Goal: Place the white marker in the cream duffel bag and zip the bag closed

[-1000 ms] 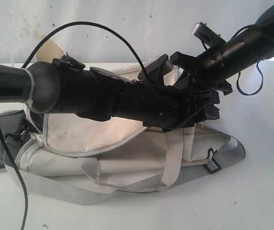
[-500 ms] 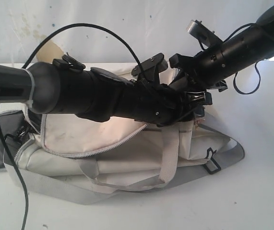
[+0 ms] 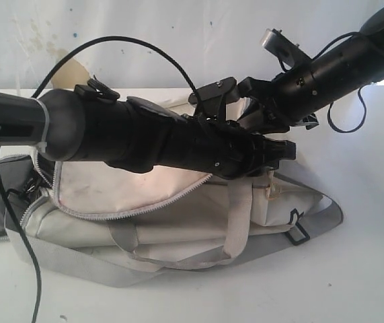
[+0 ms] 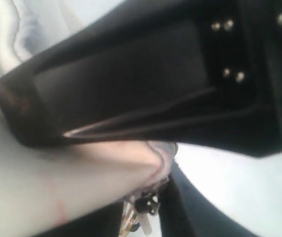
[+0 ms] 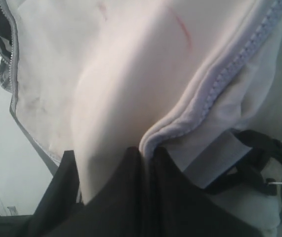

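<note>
You have a cream duffel bag (image 3: 178, 229) with faint grey smudges, a thin red mark (image 4: 59, 216) on the cloth near your black fingers (image 4: 131, 94), light grey zipper (image 5: 239, 59), grey webbing straps (image 3: 240, 215), black buckle (image 3: 298, 232), white bench (image 3: 360, 269).

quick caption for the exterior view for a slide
Two black robot arms meet over a cream bag, its zipper partly open, on a white table.

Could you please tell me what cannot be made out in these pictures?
White marker: seen in no view; the left arm covers the opening of the cream duffel bag in the exterior view.
Left gripper: open or shut unclear; lost among dark arm parts in the exterior view, blurred in the left wrist view.
</note>
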Motion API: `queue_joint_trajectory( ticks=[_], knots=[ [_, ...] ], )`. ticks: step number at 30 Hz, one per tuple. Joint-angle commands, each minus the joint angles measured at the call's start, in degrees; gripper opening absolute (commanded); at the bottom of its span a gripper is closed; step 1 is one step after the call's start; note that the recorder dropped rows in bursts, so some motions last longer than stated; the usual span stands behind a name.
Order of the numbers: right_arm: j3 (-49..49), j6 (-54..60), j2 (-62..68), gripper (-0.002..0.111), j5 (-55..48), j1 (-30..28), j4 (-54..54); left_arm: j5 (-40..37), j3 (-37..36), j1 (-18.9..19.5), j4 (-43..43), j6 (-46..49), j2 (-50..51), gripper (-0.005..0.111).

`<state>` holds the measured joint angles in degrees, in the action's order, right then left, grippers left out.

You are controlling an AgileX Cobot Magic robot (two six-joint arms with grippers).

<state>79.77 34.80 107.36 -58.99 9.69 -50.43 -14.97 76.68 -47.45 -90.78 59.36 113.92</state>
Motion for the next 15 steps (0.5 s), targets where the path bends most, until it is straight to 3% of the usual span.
queue_joint_trajectory(
  ticks=[1, 7, 15],
  knots=[
    [-0.23, 1.03, -0.58, 0.0, -4.1, 0.03, -0.71, -2.82, 0.1, 0.05, 0.53, 0.86, -0.49, 0.003],
    [-0.23, 1.04, -0.58, 0.0, -3.46, 0.03, 0.36, -9.34, 0.1, 0.18, 3.33, -0.04, -0.7, 0.0],
    [-0.23, -2.53, -0.58, 0.0, -1.35, -0.08, 4.07, -19.64, 0.1, 3.48, 16.48, -13.67, -2.7, 0.0]
  ],
)
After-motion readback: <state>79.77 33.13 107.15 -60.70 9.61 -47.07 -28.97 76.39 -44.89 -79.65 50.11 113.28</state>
